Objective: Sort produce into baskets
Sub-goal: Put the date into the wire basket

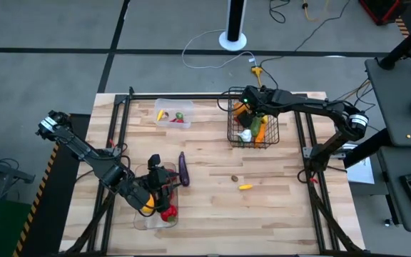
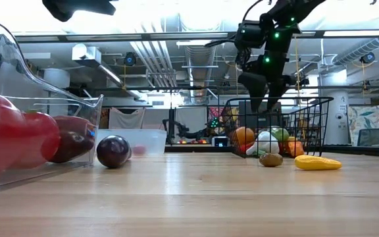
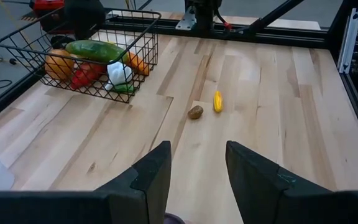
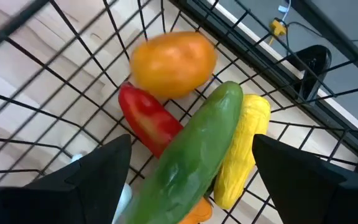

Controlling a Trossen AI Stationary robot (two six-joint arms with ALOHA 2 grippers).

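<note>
Over the far-right basket [image 1: 253,127], my right gripper [image 4: 191,165] hangs with jaws wide, empty, above the cucumber [image 4: 194,149]. Rising carelessly, a finger could snag the wire. My left gripper [image 3: 197,174] waits half-open, empty.

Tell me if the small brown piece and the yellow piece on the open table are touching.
Apart. The left wrist view shows bare wood between the brown piece and the yellow piece.

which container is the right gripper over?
The black wire basket, the only mesh one; the right gripper hangs above its produce, jaws open. Both clear tubs sit elsewhere.
</note>
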